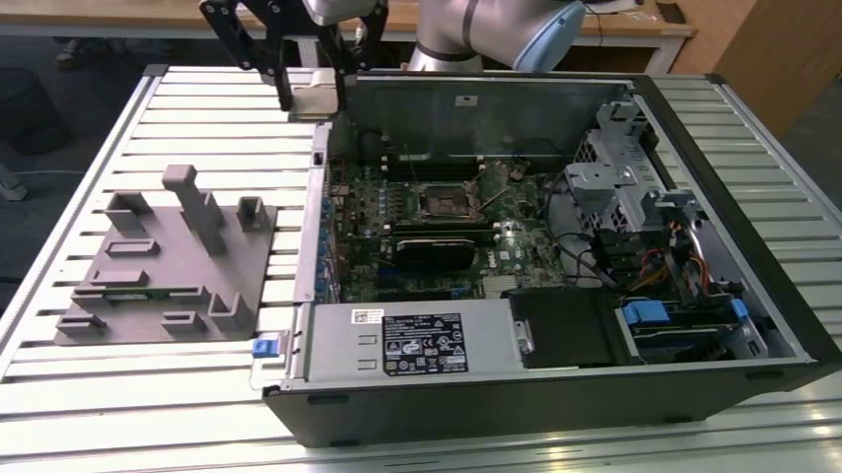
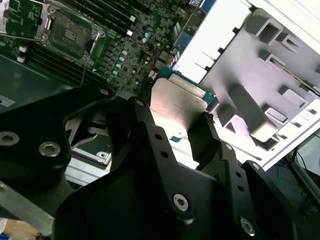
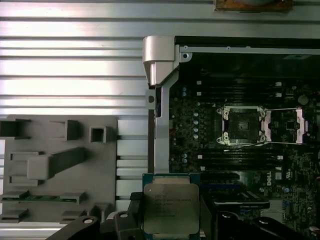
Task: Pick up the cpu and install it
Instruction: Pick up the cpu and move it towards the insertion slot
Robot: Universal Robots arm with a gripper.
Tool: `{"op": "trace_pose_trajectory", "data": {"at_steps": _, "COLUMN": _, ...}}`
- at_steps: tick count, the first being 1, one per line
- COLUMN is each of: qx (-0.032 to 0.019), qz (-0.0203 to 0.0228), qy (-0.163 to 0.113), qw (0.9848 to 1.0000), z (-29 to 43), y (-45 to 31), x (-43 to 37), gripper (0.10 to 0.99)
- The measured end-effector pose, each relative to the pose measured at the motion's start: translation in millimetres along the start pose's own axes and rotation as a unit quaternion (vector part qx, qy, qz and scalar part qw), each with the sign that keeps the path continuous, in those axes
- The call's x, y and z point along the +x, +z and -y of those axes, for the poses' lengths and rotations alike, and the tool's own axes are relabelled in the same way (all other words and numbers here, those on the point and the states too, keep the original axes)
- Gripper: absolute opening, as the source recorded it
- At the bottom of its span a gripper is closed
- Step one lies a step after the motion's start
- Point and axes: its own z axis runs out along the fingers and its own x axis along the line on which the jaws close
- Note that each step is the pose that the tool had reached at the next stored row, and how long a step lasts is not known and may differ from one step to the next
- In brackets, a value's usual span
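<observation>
Fingers [image 2: 202, 137] clamped on opposite edges of the cpu [image 3: 170, 207], chip held between them, over the computer case [image 1: 553, 409] edge

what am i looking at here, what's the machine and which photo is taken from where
It is a robot arm with a two-fingered gripper at its tip. The exterior view comes from a camera standing off the arm and takes in the whole bench. Both wrist views come from cameras riding on the arm, so they look past the gripper.

On the slatted metal table lies an open computer case with its motherboard exposed. Beside it, at the exterior view's left, is a grey plastic holder.

The gripper is shut on the cpu, a small square chip with a silvery top, held in the air near the case's edge. The black socket on the board looks empty.
</observation>
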Motion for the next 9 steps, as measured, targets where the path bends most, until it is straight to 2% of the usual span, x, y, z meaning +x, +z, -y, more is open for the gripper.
{"op": "trace_pose_trajectory", "data": {"at_steps": 9, "qx": 0.0, "qz": 0.0, "qy": 0.0, "qw": 1.0, "z": -0.1, "y": 0.3, "x": -9.5, "gripper": 0.541}}
